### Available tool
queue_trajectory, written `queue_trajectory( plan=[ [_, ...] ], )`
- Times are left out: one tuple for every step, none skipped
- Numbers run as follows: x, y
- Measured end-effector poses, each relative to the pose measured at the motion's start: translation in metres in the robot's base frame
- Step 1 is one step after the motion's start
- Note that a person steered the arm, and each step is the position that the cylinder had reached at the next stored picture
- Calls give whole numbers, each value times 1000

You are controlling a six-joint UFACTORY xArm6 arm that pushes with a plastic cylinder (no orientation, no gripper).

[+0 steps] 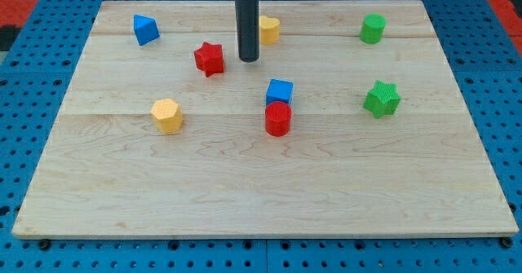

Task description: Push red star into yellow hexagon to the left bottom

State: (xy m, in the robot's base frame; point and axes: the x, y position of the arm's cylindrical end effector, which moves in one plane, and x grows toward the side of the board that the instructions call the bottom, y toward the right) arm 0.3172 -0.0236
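The red star point(210, 59) lies on the wooden board at the upper middle left. The yellow hexagon point(166, 115) lies below and to the left of it, well apart. My tip point(249, 59) stands just to the right of the red star, with a small gap between them. The rod rises straight up to the view's top.
A blue triangular block point(146, 29) is at the upper left. A yellow block point(268, 29) sits partly behind the rod. A blue cube point(280, 91) touches a red cylinder point(278, 119) in the middle. A green cylinder point(373, 28) and a green star point(382, 99) are on the right.
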Motion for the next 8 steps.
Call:
queue_trajectory(
  plan=[
    [-26,-23],
    [-10,-44],
    [14,-58],
    [33,-80],
    [59,-103],
    [90,-120],
    [123,-123],
    [97,-83]
  ],
)
